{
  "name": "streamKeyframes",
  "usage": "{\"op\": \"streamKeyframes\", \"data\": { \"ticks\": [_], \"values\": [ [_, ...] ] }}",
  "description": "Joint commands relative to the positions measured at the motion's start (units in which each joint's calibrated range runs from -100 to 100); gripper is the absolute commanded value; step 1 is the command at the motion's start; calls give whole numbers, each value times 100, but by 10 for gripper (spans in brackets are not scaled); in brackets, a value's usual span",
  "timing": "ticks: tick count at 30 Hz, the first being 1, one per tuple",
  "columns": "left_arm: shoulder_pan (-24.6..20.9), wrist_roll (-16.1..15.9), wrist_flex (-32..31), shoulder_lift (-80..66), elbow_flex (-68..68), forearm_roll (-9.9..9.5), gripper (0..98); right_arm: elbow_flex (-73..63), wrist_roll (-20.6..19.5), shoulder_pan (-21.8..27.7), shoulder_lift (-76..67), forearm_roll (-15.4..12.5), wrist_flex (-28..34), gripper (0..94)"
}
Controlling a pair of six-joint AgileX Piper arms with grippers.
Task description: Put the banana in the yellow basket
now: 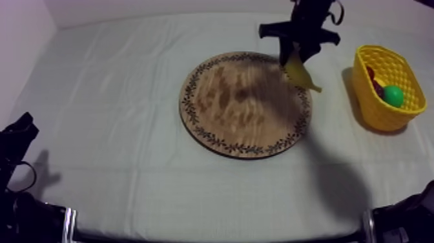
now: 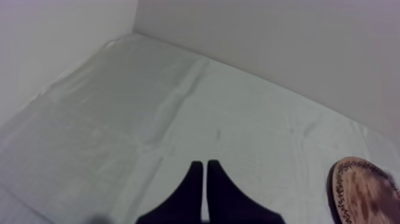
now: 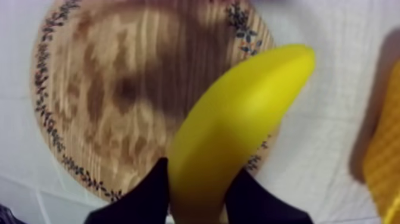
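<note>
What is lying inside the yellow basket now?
Inside the yellow mesh basket: a green toy fruit and a small red fruit. Its wall hides anything lying lower.

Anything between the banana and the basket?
Nothing. In the top view, bare cloth lies between the banana, held by the right gripper over the board edge, and the basket.

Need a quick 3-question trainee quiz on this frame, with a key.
1. True or false: the banana lies inside the yellow basket.
2. Pick one. The left gripper is: A open, B shut on nothing, C shut on the banana.
3. Fill in: the right gripper, over the rim of the wooden board, is shut on the ____.
Key: 1 false; 2 B; 3 banana.
</note>
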Motion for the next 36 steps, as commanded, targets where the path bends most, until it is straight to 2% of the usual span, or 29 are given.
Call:
{"op": "streamKeyframes", "data": {
  "ticks": [1,7,21,27,36],
  "values": [
    [-2,-1,-1,2,3,-1,1,-98,112,11,-284,16,241,207],
    [-2,-1,-1,2,3,-1,1,-460,267,53,-796,130,607,194],
    [-2,-1,-1,2,3,-1,1,-217,433,187,-1388,335,631,202],
    [-2,-1,-1,2,3,-1,1,87,687,599,-1685,441,621,203],
    [-2,-1,-1,2,3,-1,1,658,1226,1548,-2132,658,501,210]
  ]
}}
